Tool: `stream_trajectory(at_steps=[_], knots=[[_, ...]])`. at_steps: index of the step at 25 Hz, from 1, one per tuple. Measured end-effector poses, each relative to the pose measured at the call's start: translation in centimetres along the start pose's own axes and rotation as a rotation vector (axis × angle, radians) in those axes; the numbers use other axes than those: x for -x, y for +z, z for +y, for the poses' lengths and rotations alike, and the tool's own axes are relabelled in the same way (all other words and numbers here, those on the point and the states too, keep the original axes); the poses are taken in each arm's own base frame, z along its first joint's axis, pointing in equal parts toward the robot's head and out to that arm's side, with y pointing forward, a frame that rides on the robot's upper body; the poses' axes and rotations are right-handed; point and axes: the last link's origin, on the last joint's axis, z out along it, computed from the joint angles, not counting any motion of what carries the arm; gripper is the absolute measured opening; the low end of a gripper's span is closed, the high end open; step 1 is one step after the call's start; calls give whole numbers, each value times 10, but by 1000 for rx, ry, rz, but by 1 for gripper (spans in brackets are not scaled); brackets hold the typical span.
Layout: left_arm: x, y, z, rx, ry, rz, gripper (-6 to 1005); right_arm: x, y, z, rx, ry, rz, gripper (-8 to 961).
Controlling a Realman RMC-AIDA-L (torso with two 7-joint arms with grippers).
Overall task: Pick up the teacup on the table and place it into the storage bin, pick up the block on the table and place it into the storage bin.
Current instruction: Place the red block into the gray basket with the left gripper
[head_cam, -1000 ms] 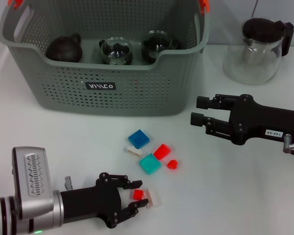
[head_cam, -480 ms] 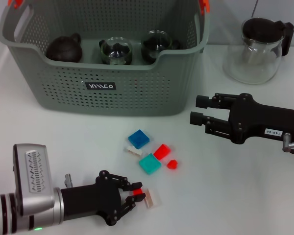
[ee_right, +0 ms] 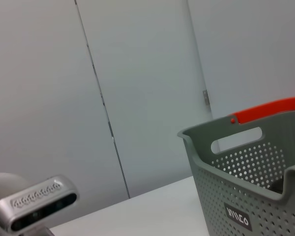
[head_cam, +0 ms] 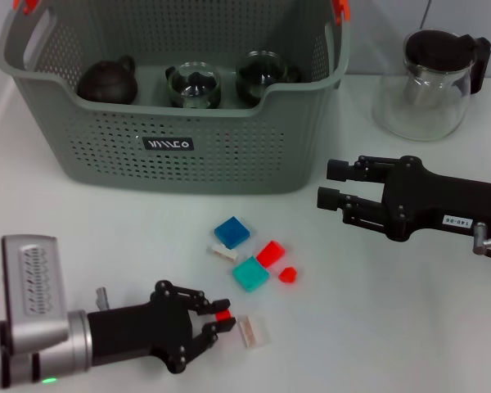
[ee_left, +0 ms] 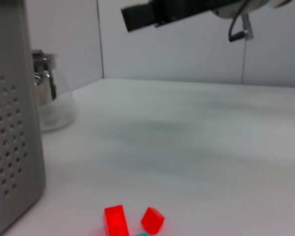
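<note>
Left hand (head_cam: 220,320) pinching red block (head_cam: 222,314), drawn back from white block (head_cam: 252,332) | right hand (head_cam: 334,185) open, unmoved

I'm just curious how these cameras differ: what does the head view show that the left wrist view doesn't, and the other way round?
Only the head view shows the left gripper pinching a small red block, the blue block, the teal block and three pieces of teaware inside the storage bin. The left wrist view shows more of the wall panels behind the table than the head view. Both show the glass pitcher, two red blocks on the table, the right gripper hovering, and the bin's perforated side.
</note>
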Motion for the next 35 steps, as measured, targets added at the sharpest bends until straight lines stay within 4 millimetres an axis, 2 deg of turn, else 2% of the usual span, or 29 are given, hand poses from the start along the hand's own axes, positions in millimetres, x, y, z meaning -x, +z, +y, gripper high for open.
stream_trajectory(at_steps=[9, 11, 18, 23, 26, 29, 31, 35], knots=[[-18, -27, -15, -37, -18, 96, 174, -1, -1, 0, -1, 2, 0, 517], [-28, -38, -23, -52, -8, 144, 174, -1, -1, 0, -2, 3, 0, 517], [-75, -70, -47, -42, 12, 336, 175, 0, 1, 1, 2, 1, -1, 517], [-117, -87, -75, -59, 13, 493, 175, 0, 2, 1, 5, 1, 0, 518], [-145, -88, -103, -105, -7, 563, 175, 0, 2, 1, 5, 1, 0, 518], [-163, -83, -127, -154, -38, 563, 174, -1, 3, 1, 7, 1, 1, 517], [-171, -76, -145, -210, -73, 531, 174, -1, 3, 2, 8, 1, 0, 517], [-175, -55, -172, -295, -145, 411, 205, -1, 3, 2, 7, -1, -2, 518]])
